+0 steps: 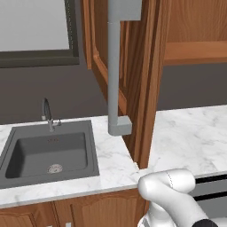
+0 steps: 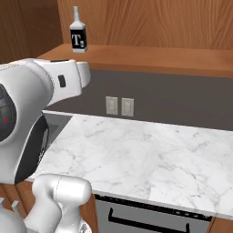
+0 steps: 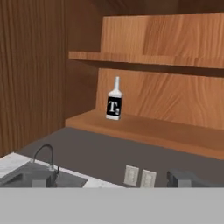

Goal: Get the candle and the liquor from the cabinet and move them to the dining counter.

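My end effector (image 3: 111,181) gapes empty; the liquor (image 3: 114,101) looks glassy, slick, breakable, so I'd grip its square body

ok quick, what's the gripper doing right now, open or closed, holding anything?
Gripper: open and holding nothing; the liquor stands untouched on the lower shelf of the cabinet, well ahead of it.

Grey sink (image 1: 48,155) with faucet (image 1: 46,113) (curved), wall outlets (image 2: 119,106)
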